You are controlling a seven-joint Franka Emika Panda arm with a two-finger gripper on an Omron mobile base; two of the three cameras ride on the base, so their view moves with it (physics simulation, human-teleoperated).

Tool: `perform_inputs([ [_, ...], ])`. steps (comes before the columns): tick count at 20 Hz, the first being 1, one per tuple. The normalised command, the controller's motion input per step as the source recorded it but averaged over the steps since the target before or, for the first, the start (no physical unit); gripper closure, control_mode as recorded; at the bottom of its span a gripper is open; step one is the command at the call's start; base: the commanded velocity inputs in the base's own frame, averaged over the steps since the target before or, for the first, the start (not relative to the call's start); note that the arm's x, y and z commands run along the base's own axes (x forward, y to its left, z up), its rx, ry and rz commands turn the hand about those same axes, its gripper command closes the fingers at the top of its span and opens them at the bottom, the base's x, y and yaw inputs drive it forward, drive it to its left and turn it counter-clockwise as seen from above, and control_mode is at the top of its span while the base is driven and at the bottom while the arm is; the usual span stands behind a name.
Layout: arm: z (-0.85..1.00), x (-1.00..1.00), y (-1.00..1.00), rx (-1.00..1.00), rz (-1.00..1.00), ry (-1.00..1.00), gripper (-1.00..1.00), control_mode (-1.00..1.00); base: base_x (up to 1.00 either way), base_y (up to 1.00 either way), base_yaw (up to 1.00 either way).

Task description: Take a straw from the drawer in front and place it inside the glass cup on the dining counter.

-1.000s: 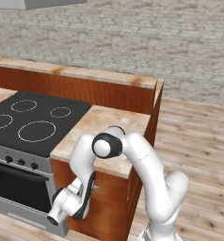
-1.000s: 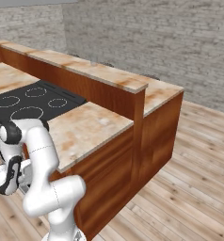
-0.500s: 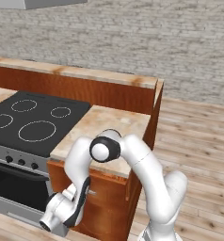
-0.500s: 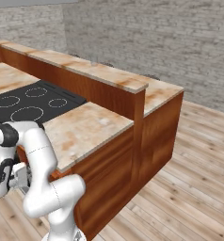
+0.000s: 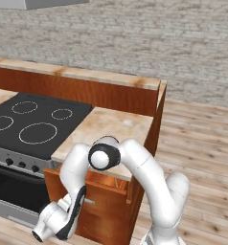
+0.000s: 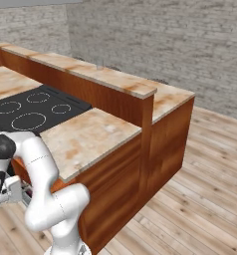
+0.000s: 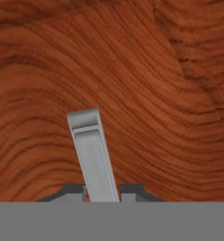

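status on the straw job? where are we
Early. Done: the gripper is shut on the drawer handle, and the drawer is partly pulled out from under the small marbled top. In hand: the pull. Left: open fully, pick the straw, carry it to the glass cup on the dining counter.

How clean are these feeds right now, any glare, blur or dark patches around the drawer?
Left base view: evenly lit, slightly soft, no glare; the drawer sits shaded under the counter lip. Hand view: sharp wood grain, handle crisp between the gripper tips. Right base view: flat light, no glare.
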Motion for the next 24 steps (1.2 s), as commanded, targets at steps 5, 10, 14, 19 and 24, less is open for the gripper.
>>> perform_inputs([
  [5,0.0,-0.4,0.0,0.0,-0.05,-0.01,1.0,-1.0,0.0,0.0,0.0],
  [10,0.0,-0.39,0.02,0.0,-0.04,-0.03,1.0,-1.0,0.0,0.0,0.0],
  [14,0.0,-0.41,0.01,0.0,-0.03,-0.03,1.0,-1.0,0.0,0.0,0.0],
  [19,0.0,-0.39,0.02,0.0,-0.02,-0.03,1.0,-1.0,0.0,0.0,0.0],
  [24,0.0,-0.42,0.02,0.0,0.0,-0.03,1.0,-1.0,0.0,0.0,0.0],
])
